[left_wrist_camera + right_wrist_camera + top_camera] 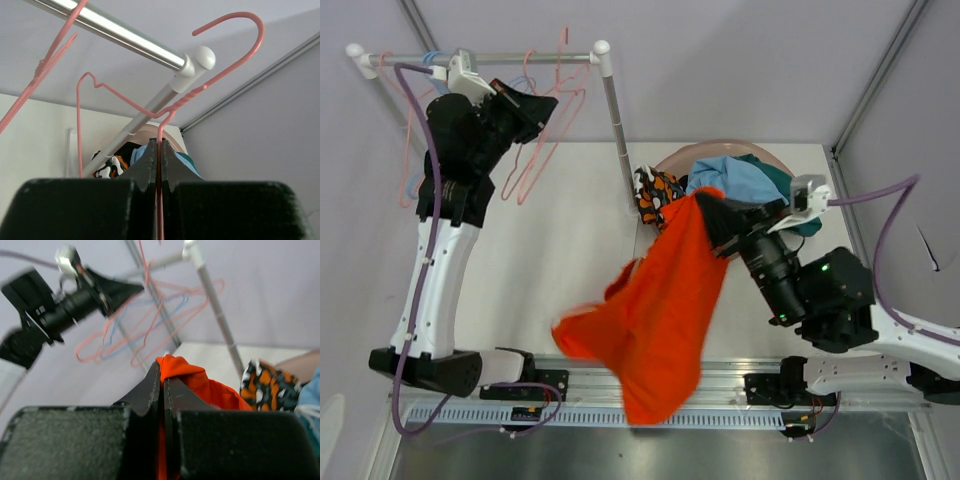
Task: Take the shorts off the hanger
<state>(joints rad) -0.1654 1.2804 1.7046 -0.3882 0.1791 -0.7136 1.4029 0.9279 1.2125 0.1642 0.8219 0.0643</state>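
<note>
The bright orange shorts (660, 310) hang stretched from my right gripper (712, 212), which is shut on a fold of them (200, 382) in front of the basket. Their lower end hangs free in the air. My left gripper (535, 105) is up by the rail, shut on the wire of a bare pink hanger (210, 85). That hanger's hook curls beside the rail's end cap (205, 56). Patterned black, orange and white shorts (658, 190), light blue shorts (730, 178) and teal shorts (785, 180) lie in the basket.
A round pinkish basket (715, 153) stands at the back right. The metal rail (510, 57) with its upright post (618, 130) crosses the back left. More pink and blue hangers (415, 130) hang at its left end. A slotted track (620, 410) runs along the near edge.
</note>
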